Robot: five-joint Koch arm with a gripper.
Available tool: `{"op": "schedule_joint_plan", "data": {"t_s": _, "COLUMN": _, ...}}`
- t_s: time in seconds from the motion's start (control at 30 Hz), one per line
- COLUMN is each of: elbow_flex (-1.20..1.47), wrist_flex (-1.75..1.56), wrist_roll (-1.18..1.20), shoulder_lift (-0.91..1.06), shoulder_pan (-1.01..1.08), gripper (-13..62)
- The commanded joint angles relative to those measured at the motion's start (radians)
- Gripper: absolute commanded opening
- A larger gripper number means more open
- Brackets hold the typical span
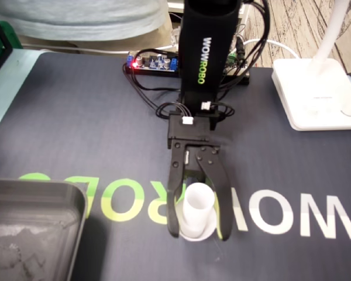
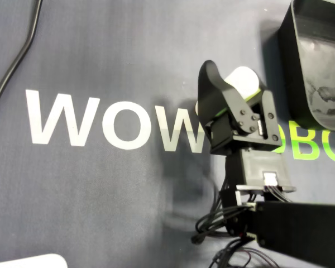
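Observation:
A white cup (image 1: pixel 197 211) stands on the dark mat (image 1: pixel 76 129) over the printed lettering; in the overhead view the cup (image 2: pixel 244 80) shows only partly behind the jaws. My gripper (image 1: pixel 199 232) reaches out nearly level around it, one black finger (image 1: pixel 174 205) on the cup's left and the other on its right. The jaws are spread and sit close to the cup's sides with a thin gap on each. From above, the gripper (image 2: pixel 237 84) covers most of the cup.
A grey metal tray (image 1: pixel 47 188) sits at the lower left of the fixed view; the same tray (image 2: pixel 287 56) is at the overhead view's top right. A white lamp base (image 1: pixel 316 93), a circuit board (image 1: pixel 152 61) and a black cable (image 2: pixel 17 61) lie around the mat.

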Motion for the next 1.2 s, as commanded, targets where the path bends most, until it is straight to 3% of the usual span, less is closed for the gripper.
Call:
{"op": "schedule_joint_plan", "data": {"t_s": 0.0, "elbow_flex": -0.002, "wrist_flex": -0.084, "wrist_roll": -0.008, "shoulder_lift": 0.003, "shoulder_pan": -0.012, "gripper": 20.6}}
{"op": "schedule_joint_plan", "data": {"t_s": 0.53, "elbow_flex": -0.003, "wrist_flex": -0.089, "wrist_roll": 0.052, "shoulder_lift": -0.005, "shoulder_pan": -0.04, "gripper": 2.8}}
{"op": "schedule_joint_plan", "data": {"t_s": 0.93, "elbow_flex": -0.018, "wrist_flex": -0.077, "wrist_roll": 0.06, "shoulder_lift": 0.054, "shoulder_pan": -0.011, "gripper": 2.6}}
{"op": "schedule_joint_plan", "data": {"t_s": 1.17, "elbow_flex": -0.055, "wrist_flex": 0.077, "wrist_roll": 0.064, "shoulder_lift": 0.21, "shoulder_pan": 0.015, "gripper": 2.6}}
